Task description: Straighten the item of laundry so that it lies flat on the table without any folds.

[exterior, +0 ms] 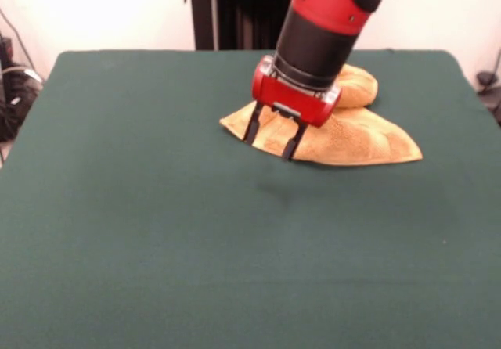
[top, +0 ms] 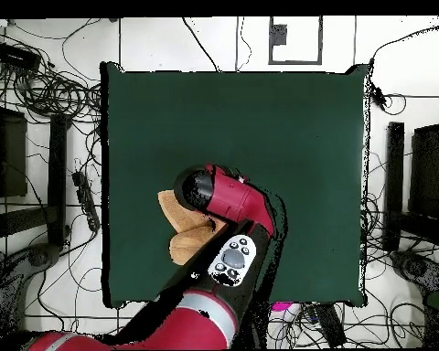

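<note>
The item of laundry is an orange-tan towel, bunched and folded over itself on the far right part of the green table. It has a hump at the back and a pointed corner at the right. My gripper hangs at the towel's front left edge, open. Its two black fingers are spread, with their tips up in the air in front of the cloth and nothing held between them. In the overhead view the towel shows left of the red arm, which hides the gripper and part of the cloth. The table spreads wide around them.
Cables and dark gear lie off the table's left side in the front view. The overhead view shows tangled cables and equipment on the floor all round the table. A black post stands behind the far edge.
</note>
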Robot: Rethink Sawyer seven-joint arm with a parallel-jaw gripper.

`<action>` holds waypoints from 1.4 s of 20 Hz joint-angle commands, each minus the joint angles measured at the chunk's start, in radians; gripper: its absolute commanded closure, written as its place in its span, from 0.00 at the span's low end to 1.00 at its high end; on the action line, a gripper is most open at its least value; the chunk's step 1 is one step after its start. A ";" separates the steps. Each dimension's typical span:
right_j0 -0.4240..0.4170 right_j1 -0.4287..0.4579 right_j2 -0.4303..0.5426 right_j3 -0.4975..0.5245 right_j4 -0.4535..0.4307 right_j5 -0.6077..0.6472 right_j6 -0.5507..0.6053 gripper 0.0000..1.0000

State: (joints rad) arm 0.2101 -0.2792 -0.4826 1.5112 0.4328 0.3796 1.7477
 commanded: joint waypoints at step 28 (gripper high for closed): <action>0.027 0.033 0.200 0.095 0.113 0.297 0.344 0.00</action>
State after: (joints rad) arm 0.2152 -0.3055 -0.4308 1.5295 0.4732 0.5628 1.7495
